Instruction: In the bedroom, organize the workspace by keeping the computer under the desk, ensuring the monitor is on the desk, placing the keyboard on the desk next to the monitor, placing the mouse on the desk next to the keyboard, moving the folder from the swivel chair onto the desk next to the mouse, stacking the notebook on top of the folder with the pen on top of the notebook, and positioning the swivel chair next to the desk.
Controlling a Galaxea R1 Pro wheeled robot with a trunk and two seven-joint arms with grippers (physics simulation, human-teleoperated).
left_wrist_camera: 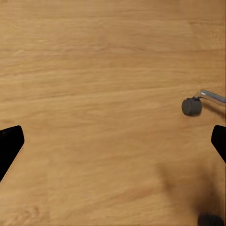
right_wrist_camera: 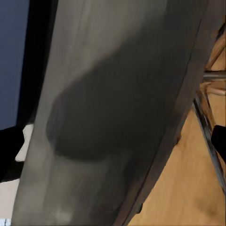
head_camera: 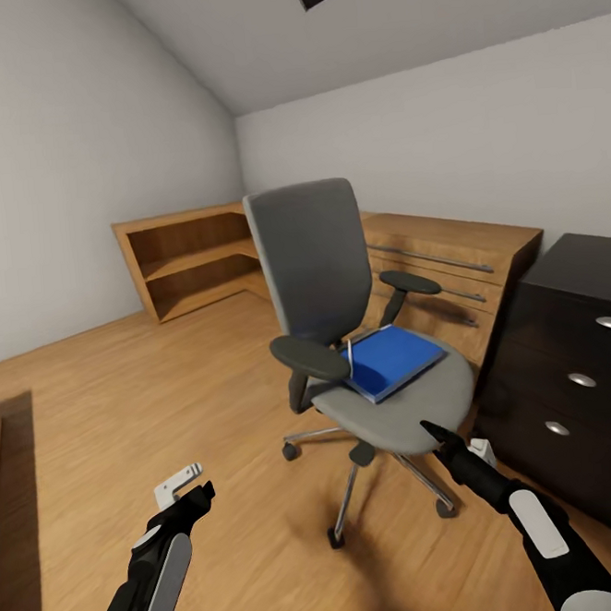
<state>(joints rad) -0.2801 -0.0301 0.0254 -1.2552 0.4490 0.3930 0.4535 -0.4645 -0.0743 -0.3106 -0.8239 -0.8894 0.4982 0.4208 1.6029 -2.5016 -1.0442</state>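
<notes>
The blue folder (head_camera: 392, 360) lies flat on the seat of the swivel chair (head_camera: 344, 321), toward its 12 o'clock side, and the right pincer (head_camera: 447, 441) hovers at the seat's front edge, its fingers spread wide and empty. The left pincer (head_camera: 187, 487) hangs open and empty over the floor (left_wrist_camera: 94, 70). A good pickup likely means sliding one finger under the folder's near corner, without pushing the castored chair away.
</notes>
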